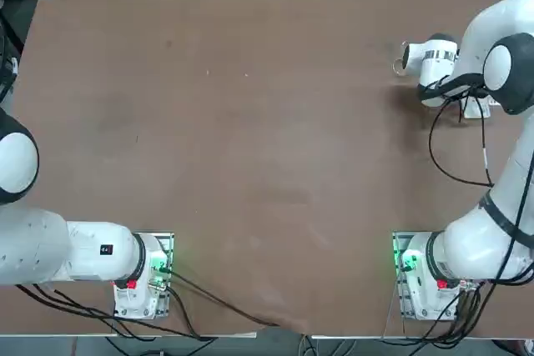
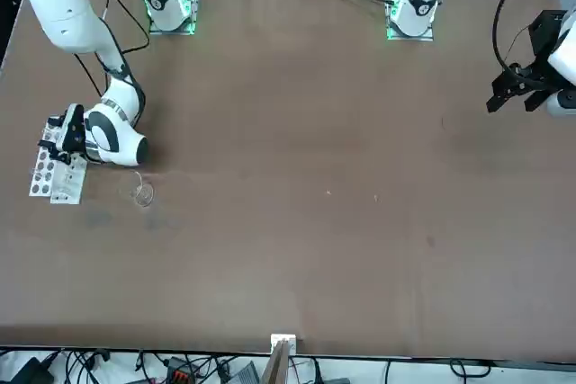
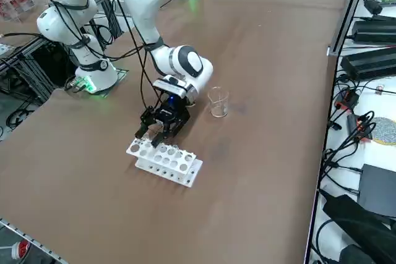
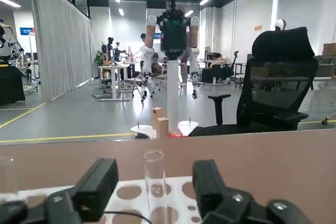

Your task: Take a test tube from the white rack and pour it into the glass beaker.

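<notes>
The white rack (image 3: 166,162) lies near the table's right edge, its round holes facing up; it also shows as the white rack (image 2: 52,177) in the front view. My right gripper (image 3: 162,129) hangs low over the rack's end nearest the arm. In the wrist view the right gripper (image 4: 156,178) is open, and a clear test tube (image 4: 155,192) stands upright in the rack (image 4: 178,195) between the two black fingers, with a gap on each side. The glass beaker (image 3: 218,102) stands upright a short way from the rack, beside the wrist; it shows faintly as the beaker (image 2: 144,193).
The rack sits close to the table's right edge (image 3: 93,239). Black boxes and cables (image 3: 371,60) lie on a bench past the far edge. My arm's base (image 1: 421,268) is at the near edge. An office chair (image 4: 278,87) stands beyond the table.
</notes>
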You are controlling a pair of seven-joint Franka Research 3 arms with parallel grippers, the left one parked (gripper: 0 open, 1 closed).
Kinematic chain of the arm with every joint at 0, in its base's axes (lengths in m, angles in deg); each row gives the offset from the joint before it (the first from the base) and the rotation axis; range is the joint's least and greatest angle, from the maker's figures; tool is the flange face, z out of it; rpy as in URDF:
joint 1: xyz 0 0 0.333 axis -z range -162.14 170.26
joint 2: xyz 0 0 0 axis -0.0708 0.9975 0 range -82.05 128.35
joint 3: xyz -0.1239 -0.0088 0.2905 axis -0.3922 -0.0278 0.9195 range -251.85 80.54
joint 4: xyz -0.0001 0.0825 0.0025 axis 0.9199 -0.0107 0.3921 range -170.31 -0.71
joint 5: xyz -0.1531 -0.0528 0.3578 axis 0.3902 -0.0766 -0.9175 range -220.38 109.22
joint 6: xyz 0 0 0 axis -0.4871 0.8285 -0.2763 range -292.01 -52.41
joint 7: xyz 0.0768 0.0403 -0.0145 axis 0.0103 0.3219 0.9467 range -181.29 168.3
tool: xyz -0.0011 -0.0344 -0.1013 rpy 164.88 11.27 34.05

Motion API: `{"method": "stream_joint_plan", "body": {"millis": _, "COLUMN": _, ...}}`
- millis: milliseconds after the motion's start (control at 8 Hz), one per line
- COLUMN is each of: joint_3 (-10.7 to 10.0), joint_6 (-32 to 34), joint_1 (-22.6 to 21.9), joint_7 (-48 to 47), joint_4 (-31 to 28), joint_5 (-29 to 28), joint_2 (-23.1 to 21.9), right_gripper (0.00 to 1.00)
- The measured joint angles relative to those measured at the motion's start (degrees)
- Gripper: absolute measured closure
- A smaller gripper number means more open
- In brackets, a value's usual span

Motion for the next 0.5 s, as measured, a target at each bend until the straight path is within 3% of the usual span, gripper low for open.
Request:
{"method": "stream_joint_plan", "body": {"millis": 125, "joint_3": 0.1, "joint_6": 0.8, "joint_1": -0.3, "joint_7": 0.3, "joint_4": 0.5, "joint_5": 0.0, "joint_2": -0.1, "right_gripper": 0.0}}
{"method": "stream_joint_plan", "body": {"millis": 500, "joint_3": 1.0, "joint_6": 4.7, "joint_1": -1.4, "joint_7": 8.6, "joint_4": 2.1, "joint_5": -3.0, "joint_2": -4.3, "right_gripper": 0.0}}
